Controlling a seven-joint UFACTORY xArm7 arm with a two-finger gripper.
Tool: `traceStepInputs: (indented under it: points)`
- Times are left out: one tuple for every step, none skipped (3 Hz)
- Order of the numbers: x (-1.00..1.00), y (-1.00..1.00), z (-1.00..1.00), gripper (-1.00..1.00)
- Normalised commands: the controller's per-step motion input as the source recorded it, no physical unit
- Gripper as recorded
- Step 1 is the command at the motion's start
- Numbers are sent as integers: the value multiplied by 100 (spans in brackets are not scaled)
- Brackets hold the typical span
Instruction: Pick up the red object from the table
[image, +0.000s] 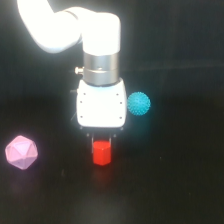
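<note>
We note the faceted red object (101, 153) directly beneath the glossy white gripper (101, 141); jaws' spread unclear. Matte black surface (175, 190). Spiky cyan ball (138, 103), pink polyhedron (21, 152) apart.

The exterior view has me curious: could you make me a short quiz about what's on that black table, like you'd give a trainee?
1. True or false: the red object sits directly below the hand.
2. Which thing lies nearest the exterior view's left edge?
A. the cyan spiky ball
B. the pink polyhedron
C. the red object
3. Fill in: the spiky ball shows just beside the white arm, on the exterior view's ____ side.

Key: 1 true; 2 B; 3 right. Whether the hand already grips the red object cannot be told here, since its fingers are dark against the table.
</note>
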Motion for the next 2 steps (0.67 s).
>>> traceStepInputs:
  points:
    - [-25, 58, 100, -81]
    - [56, 73, 100, -98]
